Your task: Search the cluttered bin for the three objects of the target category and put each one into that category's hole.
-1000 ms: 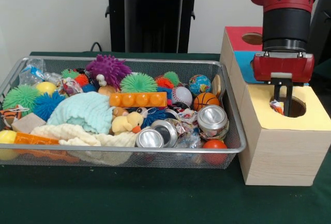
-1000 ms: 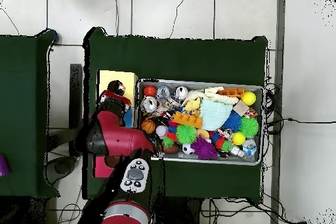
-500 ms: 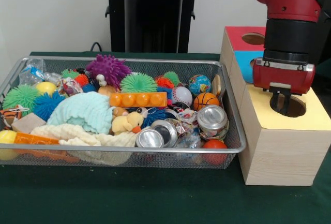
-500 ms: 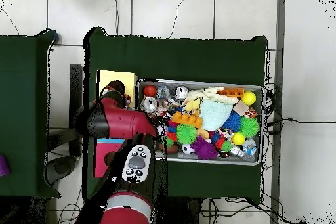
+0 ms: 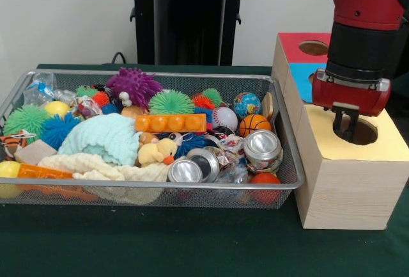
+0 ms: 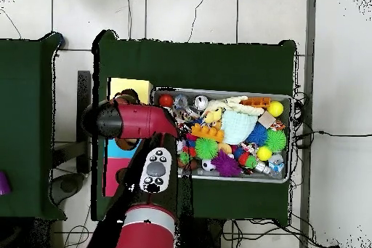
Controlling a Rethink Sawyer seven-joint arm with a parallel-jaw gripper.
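The wire mesh bin [image 5: 153,73] holds a heap of toys; it also shows in the overhead view [image 6: 218,91]. A whitish wrinkly bundle with red patches [image 5: 85,105] lies at its back left. Another crumpled bundle [image 5: 231,144] lies among the silver cans [image 5: 262,145] at the front right. My gripper [image 5: 345,126] hangs with its fingertips in the round hole [image 5: 364,132] in the yellow top of the wooden box [image 5: 348,181]. Its fingers [image 5: 337,122] stand apart and hold nothing. In the overhead view the arm [image 6: 134,120] hides the gripper.
The blue-topped [image 5: 305,75] and red-topped [image 5: 300,45] boxes stand behind the yellow one. The bin also holds spiky balls [image 5: 171,103], a mint cloth [image 5: 102,137], an orange block [image 5: 170,123], a plush duck [image 5: 156,152] and small sports balls [image 5: 254,123]. The black pedestal [image 5: 188,15] stands behind.
One second ago the gripper held a colourful bundle at the hole's mouth. The bundle is gone from the fingers now, and the gripper has moved down slightly as the arm swung.
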